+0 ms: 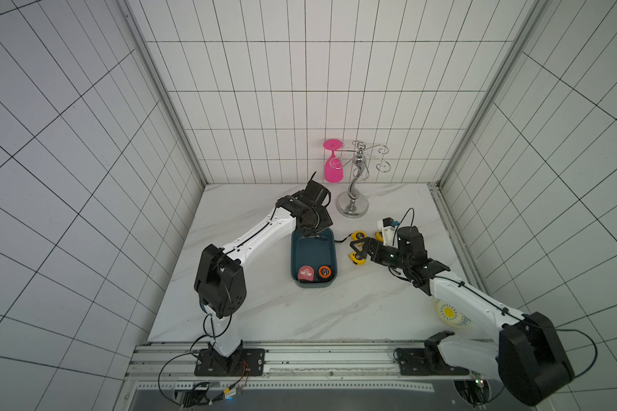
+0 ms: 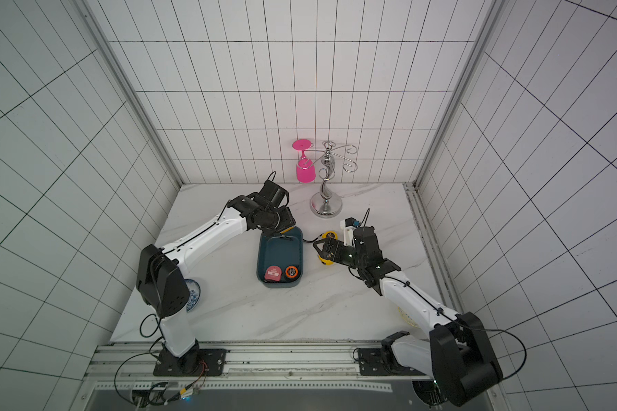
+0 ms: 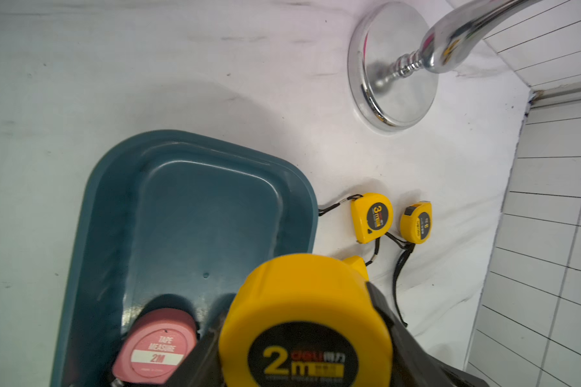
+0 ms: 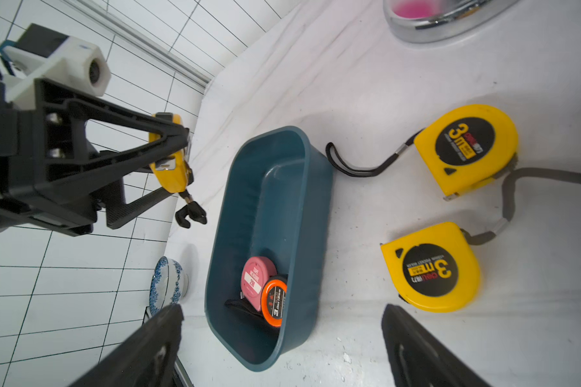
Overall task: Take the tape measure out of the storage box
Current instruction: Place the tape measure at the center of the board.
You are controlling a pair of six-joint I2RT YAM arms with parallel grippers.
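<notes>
The dark teal storage box (image 1: 312,252) (image 2: 278,252) lies mid-table. Its near end holds a pink tape measure (image 1: 305,273) (image 4: 255,281) and an orange-and-black one (image 1: 324,272) (image 4: 275,298). My left gripper (image 1: 312,227) (image 3: 299,335) hangs over the box's far end, shut on a yellow 2 m tape measure (image 3: 302,301) (image 4: 171,167), which is lifted clear of the box floor. My right gripper (image 1: 354,251) (image 4: 282,311) is open and holds nothing, well above the table just right of the box.
Three yellow tape measures (image 1: 358,235) (image 1: 357,259) (image 1: 380,235) lie on the table right of the box, around my right gripper. A chrome glass rack (image 1: 353,204) with a pink glass (image 1: 333,167) stands at the back. Patterned bowls (image 2: 193,295) (image 1: 449,313) sit near each arm.
</notes>
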